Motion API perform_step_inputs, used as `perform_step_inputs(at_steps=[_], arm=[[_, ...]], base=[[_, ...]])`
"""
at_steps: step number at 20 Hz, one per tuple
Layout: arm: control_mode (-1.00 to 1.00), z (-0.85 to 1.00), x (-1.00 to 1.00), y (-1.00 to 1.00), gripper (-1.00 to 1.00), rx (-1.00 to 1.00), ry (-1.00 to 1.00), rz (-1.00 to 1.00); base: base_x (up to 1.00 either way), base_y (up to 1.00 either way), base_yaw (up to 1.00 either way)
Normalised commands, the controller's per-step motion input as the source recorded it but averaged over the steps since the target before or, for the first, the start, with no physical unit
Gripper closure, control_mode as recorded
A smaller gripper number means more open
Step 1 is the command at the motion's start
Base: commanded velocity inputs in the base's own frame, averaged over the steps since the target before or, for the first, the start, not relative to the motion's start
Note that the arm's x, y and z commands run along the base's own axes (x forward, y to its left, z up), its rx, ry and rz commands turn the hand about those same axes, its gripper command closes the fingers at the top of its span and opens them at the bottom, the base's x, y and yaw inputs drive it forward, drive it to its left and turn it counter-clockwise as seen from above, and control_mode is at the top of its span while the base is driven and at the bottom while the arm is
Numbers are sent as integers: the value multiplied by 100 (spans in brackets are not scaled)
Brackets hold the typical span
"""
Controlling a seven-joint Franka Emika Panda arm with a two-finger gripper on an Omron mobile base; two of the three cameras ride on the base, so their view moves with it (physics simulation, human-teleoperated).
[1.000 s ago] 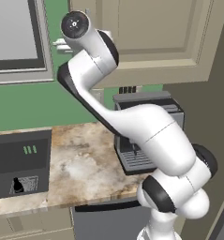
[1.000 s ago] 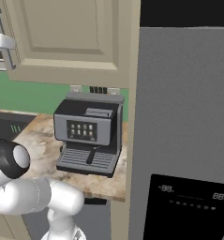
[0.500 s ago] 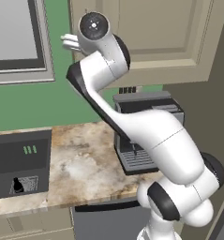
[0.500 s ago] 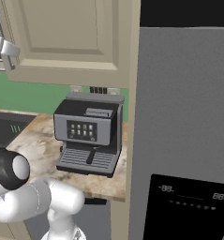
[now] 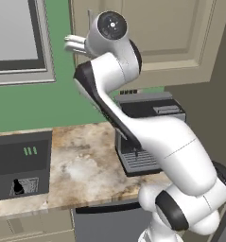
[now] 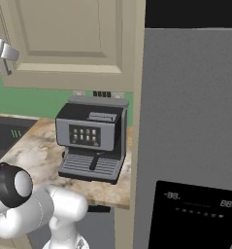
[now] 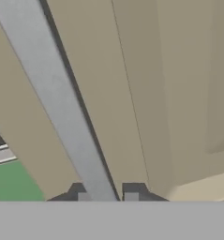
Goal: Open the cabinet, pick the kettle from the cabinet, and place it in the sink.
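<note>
The beige-tan cabinet (image 5: 171, 33) (image 6: 69, 39) hangs on the wall above the counter, and its raised-panel door (image 7: 169, 93) is slightly ajar. Its long grey bar handle (image 7: 57, 103) runs slantwise across the hand view and passes between my two finger tips. My gripper (image 7: 107, 197) is shut on that handle. It sits at the door's left edge in the left base view (image 5: 74, 43) and at the far left of the right base view (image 6: 3, 51). The kettle is hidden and the sink is in view.
A boxy coffee machine (image 6: 91, 138) (image 5: 147, 137) stands on the marbled counter (image 5: 81, 165) under the cabinet. A dark sink with green marks (image 5: 20, 160) sits at the counter's left. A tall grey fridge (image 6: 190, 136) walls off the right. A window (image 5: 15, 38) is left of the cabinet.
My hand and upper arm have shifted to the right in the left base view, and the fingers have closed slightly further on the handle. The door has begun to swing open.
</note>
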Motion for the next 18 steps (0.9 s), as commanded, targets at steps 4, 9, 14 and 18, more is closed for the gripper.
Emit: perform_step_inputs(at_steps=[4,9,14,18], arm=[[-100,3,-37,-7,100,0,12,18],[-100,0,-44,-9,100,0,0,17],[-100,0,-49,-4,100,0,0,11],[-100,0,-53,-4,100,0,0,6]], base=[[0,0,0],[0,0,0],[0,0,0],[0,0,0]])
